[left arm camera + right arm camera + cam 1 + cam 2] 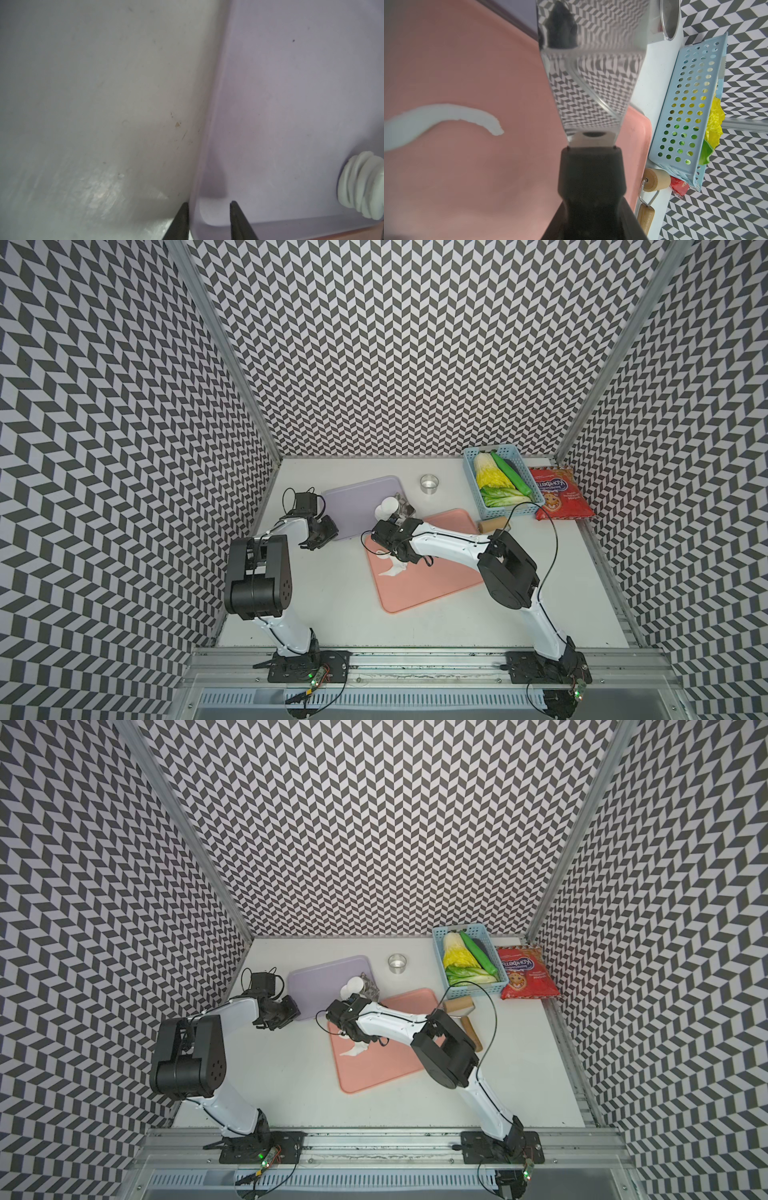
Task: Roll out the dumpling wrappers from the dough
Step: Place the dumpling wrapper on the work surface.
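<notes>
On the lilac tray [291, 83] we count a small stack of dumpling wrappers [361, 187] close to the edge that faces the pink tray [467, 176]; we judge the task nearly finished.

What is left of the dough [446, 117] is a ragged curved strip and a few scraps lying on the pink tray, so we see only leftovers to deal with. The rolling pin [457, 1006] and the ring cutter [430, 484] both sit on the table, away from the grippers. Our right gripper [392, 529] is clenched on the black handle of a spatula [591, 72], whose shiny blade reaches toward the stack and looks bare apart from a faint white smear. Our left gripper [209, 216] has its jaws partly apart astride the lilac tray's rim; we cannot tell whether they pinch it.
</notes>
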Robot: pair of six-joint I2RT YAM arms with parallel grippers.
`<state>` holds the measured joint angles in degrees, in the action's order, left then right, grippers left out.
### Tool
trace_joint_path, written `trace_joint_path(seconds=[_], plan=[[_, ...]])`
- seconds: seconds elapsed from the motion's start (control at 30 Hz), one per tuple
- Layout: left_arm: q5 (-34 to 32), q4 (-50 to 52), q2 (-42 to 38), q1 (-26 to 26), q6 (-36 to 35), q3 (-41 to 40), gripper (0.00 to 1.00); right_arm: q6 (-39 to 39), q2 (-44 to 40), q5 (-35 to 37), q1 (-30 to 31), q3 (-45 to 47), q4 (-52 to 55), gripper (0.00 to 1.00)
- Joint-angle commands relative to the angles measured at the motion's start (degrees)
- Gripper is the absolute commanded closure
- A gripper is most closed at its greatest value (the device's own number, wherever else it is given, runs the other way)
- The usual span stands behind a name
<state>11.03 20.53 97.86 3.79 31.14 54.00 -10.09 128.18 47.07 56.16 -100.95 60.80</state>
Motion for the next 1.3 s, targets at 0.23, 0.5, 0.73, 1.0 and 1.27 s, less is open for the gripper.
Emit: trace_joint_path(seconds=[0.23, 0.5, 0.73, 1.0, 1.27], plan=[[1.28, 1.35, 1.06, -0.19, 0.49, -2.40, 0.65, -2.91, -0.04, 4.35, -0.49, -1.48, 3.78, 1.00], [1.10, 1.35, 1.54, -0.19, 0.42, -2.32, 0.69, -1.25, -3.02, 2.16, -0.04, -3.64, 2.40, 1.00], [0.93, 1.27, 1.72, -0.19, 0.59, -2.32, 0.69, 0.76, -5.57, 0.74, 0.79, -2.32, -1.04, 1.00], [1.06, 1.10, 1.63, -0.20, 0.77, -2.58, 0.69, 0.86, -6.36, 2.15, 0.64, 1.07, -1.56, 1.00], [1.19, 1.09, 1.54, -0.19, 0.86, -2.69, 0.69, 0.20, -5.31, 1.89, 0.38, 0.90, -1.62, 1.00]])
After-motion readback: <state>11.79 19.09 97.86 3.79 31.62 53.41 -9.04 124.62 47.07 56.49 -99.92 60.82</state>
